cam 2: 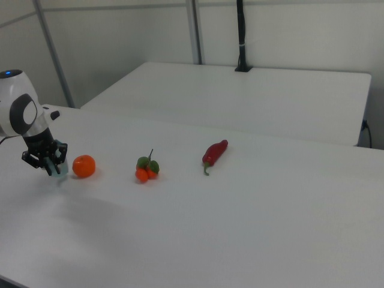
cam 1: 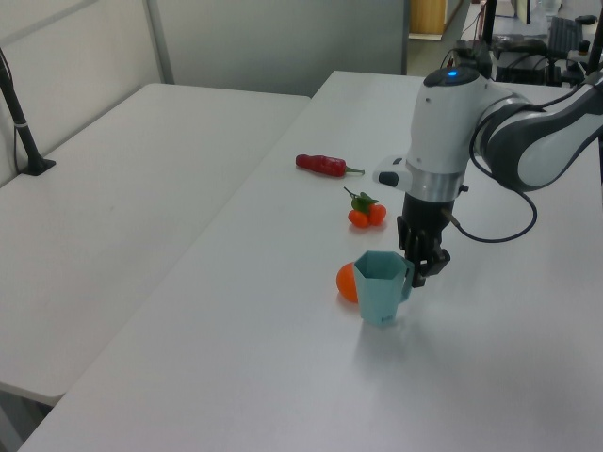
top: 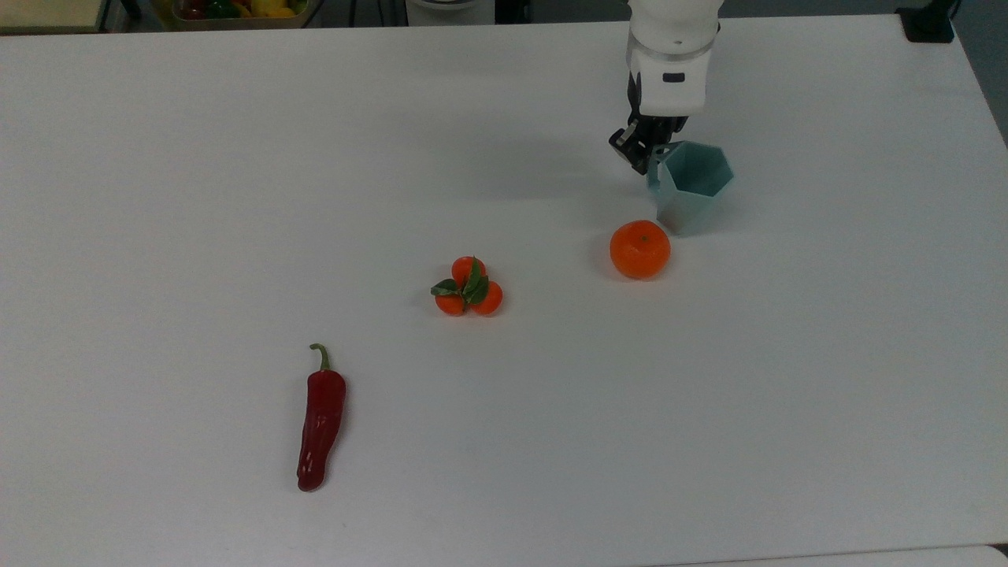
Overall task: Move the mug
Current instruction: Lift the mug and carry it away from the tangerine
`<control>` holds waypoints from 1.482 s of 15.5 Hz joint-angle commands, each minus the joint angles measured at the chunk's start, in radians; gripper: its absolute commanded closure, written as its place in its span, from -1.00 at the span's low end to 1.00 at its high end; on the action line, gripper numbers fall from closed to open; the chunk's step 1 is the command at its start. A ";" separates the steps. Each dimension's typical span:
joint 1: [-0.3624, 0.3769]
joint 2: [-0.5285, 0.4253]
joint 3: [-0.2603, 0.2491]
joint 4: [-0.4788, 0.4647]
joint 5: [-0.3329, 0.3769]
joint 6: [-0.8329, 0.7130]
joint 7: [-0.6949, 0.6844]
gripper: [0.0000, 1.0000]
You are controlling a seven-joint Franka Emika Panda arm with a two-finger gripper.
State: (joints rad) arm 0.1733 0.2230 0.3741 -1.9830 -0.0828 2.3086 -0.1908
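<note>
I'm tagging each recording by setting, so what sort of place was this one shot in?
Probably a robotics lab or workshop, not a home. A Franka arm works over a broad white table, another plain white table stands alongside, and desks with equipment fill the left view's background.

Premises: a robotics laboratory. Evidence: a Franka arm (cam 1: 490, 141) mounted at a plain white table (top: 504, 441), a second bare white table (cam 2: 252, 96) alongside, partition panels (cam 1: 273, 38) behind, and cluttered desks with equipment (cam 1: 528, 47) (details indistinct) beyond.
</note>
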 commanded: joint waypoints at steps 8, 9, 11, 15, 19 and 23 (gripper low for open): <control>-0.066 -0.263 -0.009 -0.010 0.044 -0.222 0.051 1.00; -0.073 -0.289 -0.027 -0.010 0.050 -0.254 0.045 1.00; -0.071 -0.341 -0.084 -0.010 0.054 -0.311 0.042 1.00; -0.069 -0.387 -0.211 -0.010 0.054 -0.437 0.016 1.00; -0.064 -0.410 -0.377 -0.010 0.055 -0.514 -0.134 1.00; -0.074 -0.396 -0.526 -0.023 0.054 -0.505 -0.249 1.00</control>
State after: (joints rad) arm 0.0932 -0.1618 -0.0549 -1.9820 -0.0500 1.8110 -0.3565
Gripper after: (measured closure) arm 0.758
